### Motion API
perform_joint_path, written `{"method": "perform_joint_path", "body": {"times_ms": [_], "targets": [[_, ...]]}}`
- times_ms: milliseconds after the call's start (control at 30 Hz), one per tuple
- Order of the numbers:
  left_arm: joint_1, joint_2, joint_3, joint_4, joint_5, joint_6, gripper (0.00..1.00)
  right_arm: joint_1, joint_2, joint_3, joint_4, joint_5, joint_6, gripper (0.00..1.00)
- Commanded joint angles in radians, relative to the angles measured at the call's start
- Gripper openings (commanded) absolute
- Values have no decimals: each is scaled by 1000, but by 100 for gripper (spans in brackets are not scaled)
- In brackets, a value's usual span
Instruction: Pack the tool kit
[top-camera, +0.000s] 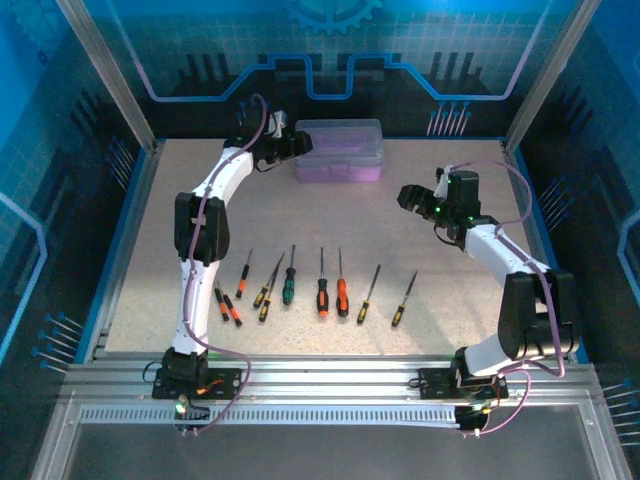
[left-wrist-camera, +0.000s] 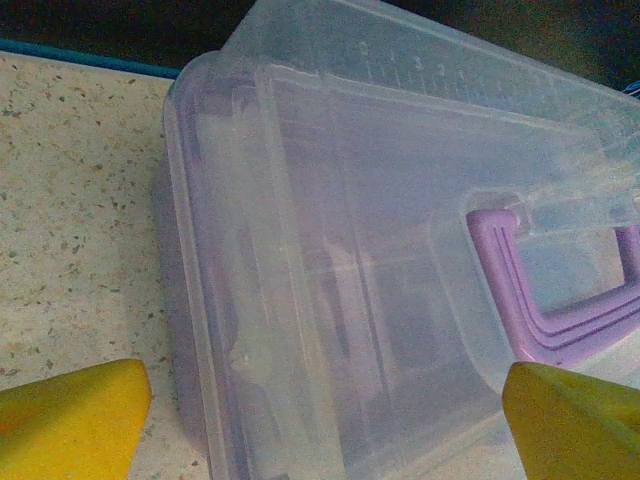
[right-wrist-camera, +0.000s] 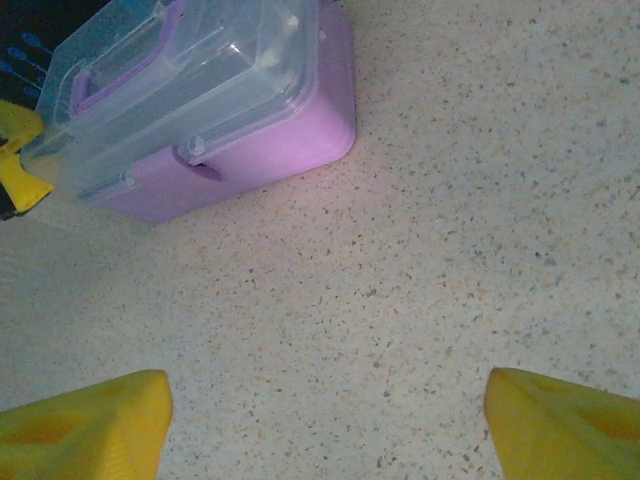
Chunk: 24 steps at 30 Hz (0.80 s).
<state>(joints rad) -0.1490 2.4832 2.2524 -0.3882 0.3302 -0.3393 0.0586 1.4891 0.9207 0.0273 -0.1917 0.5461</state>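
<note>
Translucent purple plastic case w/ clear lid (top-camera: 340, 152) sits shut at far centre of speckled table (top-camera: 450, 300); slim screwdrivers (top-camera: 320, 285) lie in a row nr front. Left gripper (left-wrist-camera: 325, 430) gapes wide over case's left end. Right gripper (right-wrist-camera: 320, 420) gapes over bare tabletop, both holding nothing.

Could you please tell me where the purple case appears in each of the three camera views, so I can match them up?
Top external: the purple case sits at the far middle of the table.
Left wrist: close up, from centre to right edge, its handle at the right.
Right wrist: upper left corner.
Shared landmark: the speckled table under the case.
</note>
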Motion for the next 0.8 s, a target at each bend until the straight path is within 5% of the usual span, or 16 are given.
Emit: {"method": "perform_joint_path", "body": {"times_ms": [0,433,767], "targets": [[-20,-8,-48,-27,35,-2,88,12,19,47,-20,-29,-5,72],[-135,-309,-503,170,104,-149,87,13,-10,68,-30,-57,8,72],[-320,-483,-745,274,88,-190,89,-4,29,135,-59,-48,16,75]]}}
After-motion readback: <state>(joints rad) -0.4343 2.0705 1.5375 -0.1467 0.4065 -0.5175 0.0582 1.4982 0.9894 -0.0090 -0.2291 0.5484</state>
